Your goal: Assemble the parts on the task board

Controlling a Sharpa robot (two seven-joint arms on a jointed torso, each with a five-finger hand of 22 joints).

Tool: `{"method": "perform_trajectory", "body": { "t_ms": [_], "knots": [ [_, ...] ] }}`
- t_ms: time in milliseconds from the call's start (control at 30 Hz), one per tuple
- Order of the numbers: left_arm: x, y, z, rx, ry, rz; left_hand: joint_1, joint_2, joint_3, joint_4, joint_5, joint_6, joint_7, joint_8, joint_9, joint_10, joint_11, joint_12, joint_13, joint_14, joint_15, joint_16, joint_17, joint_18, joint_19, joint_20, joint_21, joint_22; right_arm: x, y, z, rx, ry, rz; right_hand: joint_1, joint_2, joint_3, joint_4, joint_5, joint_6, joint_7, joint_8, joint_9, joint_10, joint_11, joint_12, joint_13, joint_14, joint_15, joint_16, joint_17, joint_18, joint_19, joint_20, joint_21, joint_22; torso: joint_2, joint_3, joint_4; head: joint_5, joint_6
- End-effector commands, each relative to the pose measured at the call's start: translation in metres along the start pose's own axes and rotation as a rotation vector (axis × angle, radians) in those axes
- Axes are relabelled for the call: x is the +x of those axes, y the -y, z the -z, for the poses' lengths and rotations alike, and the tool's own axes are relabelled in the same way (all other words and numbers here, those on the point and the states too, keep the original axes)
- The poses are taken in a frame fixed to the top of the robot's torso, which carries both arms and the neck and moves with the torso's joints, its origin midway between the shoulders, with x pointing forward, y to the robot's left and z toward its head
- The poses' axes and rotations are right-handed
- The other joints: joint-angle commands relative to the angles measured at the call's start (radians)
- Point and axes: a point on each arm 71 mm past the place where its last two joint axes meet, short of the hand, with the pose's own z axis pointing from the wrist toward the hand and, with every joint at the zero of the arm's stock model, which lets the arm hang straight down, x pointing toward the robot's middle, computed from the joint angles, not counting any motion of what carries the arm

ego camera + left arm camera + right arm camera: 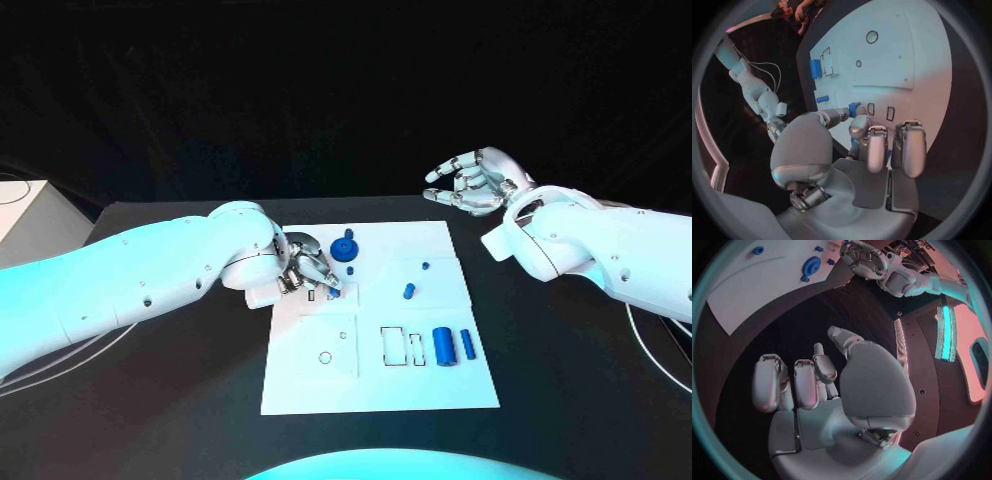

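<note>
My left hand [300,268] sits at the board's [433,385] left edge, left of centre in the head view, with its fingers [859,119] drawn together over a small blue part [333,285]. In my left wrist view the blue piece [854,107] sits right at the fingertips, beside two small slot outlines; it looks pinched, though I cannot tell how firmly. My right hand [469,180] hangs off the board at upper right of the head view, fingers loosely curled and apart, holding nothing.

What worries me is the pinch. The part is small and only the fingertips are on it, so I judge it could twist or pop out as I press it toward a slot, and a tilted part would jam at the slot's edge instead of seating. The board looks like a thin plate lying loose on the table [173,400]; a sideways push from my fingers could slide it and spoil the alignment.

Other parts lie close: a blue knob [345,247] just above my fingers, a small peg [408,291] to their right, a tiny one [426,266] above it, and two cylinders [453,345] at lower right of the board. The knob is the one I might knock.

Open room lies on the board's lower left and bottom strip and on the bare table to either side, so my right arm has a free path in from the right
</note>
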Motion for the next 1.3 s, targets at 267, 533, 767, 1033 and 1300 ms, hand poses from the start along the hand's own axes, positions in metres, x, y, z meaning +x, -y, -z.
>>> {"method": "perform_trajectory", "body": {
  "t_ms": [267,533,767,1033,1300],
  "knots": [
    [-0.0016,0.0005,0.0066,0.034,0.069,-0.004,-0.016,-0.006,0.157,-0.165,0.069,0.021,-0.02,0.007,0.014,0.008,-0.006,0.001,0.003,0.105,-0.012,0.003,0.263,-0.006,0.008,-0.01,-0.003,0.087,0.0013,0.0007,0.0014,-0.005,-0.022,0.006,-0.01,0.005,0.0,0.007,-0.002,-0.009,0.001,0.001,0.002,-0.007,-0.002,-0.007,0.001,0.007,0.006,-0.004,0.028,0.009,-0.009,0.003,-0.007,0.034,0.0,0.001,0.0012,0.004,0.001],
    [-0.0028,-0.0028,0.0095,0.024,0.122,-0.057,-0.015,-0.008,0.16,-0.173,0.088,0.026,-0.02,0.008,0.017,0.011,-0.007,0.003,0.006,0.105,-0.013,0.003,0.263,-0.007,0.01,-0.011,-0.001,0.091,0.0005,0.0011,0.0022,-0.005,-0.018,0.007,-0.011,0.005,-0.001,0.009,-0.001,-0.01,0.001,0.001,0.002,-0.009,-0.002,-0.012,-0.004,0.005,0.007,-0.008,0.024,0.01,-0.012,0.003,-0.011,0.031,0.001,0.0009,0.0004,0.008,-0.002],
    [-0.002,-0.0031,0.0098,0.019,0.146,-0.09,-0.016,-0.009,0.16,-0.175,0.094,0.028,-0.021,0.008,0.018,0.014,-0.007,0.005,0.01,0.105,-0.014,0.003,0.263,-0.007,0.012,-0.011,0.0,0.093,0.0002,0.0011,0.0026,-0.006,-0.017,0.007,-0.011,0.005,-0.001,0.009,-0.001,-0.01,0.001,0.001,0.002,-0.009,-0.002,-0.012,-0.004,0.005,0.007,-0.008,0.024,0.01,-0.012,0.003,-0.011,0.031,0.001,0.0011,-0.0001,0.011,-0.003],
    [0.0001,-0.003,0.0086,0.014,0.143,-0.104,-0.016,-0.01,0.161,-0.175,0.096,0.029,-0.021,0.008,0.018,0.014,-0.007,0.005,0.01,0.105,-0.014,0.003,0.263,-0.008,0.012,-0.011,0.0,0.095,0.0002,0.001,0.0028,-0.005,-0.017,0.007,-0.011,0.005,-0.001,0.009,-0.001,-0.01,0.001,0.001,0.002,-0.009,-0.002,-0.012,-0.004,0.005,0.007,-0.008,0.024,0.01,-0.012,0.003,-0.011,0.031,0.002,0.001,0.0001,0.011,-0.007],
    [0.0056,-0.0025,0.0041,0.007,0.126,-0.118,-0.023,-0.014,0.162,-0.179,0.134,0.039,-0.023,0.006,0.022,0.021,-0.01,0.007,0.015,0.105,-0.016,0.003,0.263,-0.008,0.015,-0.013,0.002,0.099,0.0006,0.0006,0.0028,-0.006,-0.018,0.006,-0.011,0.006,-0.001,0.009,0.0,-0.01,0.001,0.001,0.002,-0.01,-0.002,-0.013,-0.004,0.005,0.007,-0.009,0.023,0.011,-0.013,0.004,-0.014,0.029,0.002,0.0005,0.0,0.015,-0.011]
  ]
}}
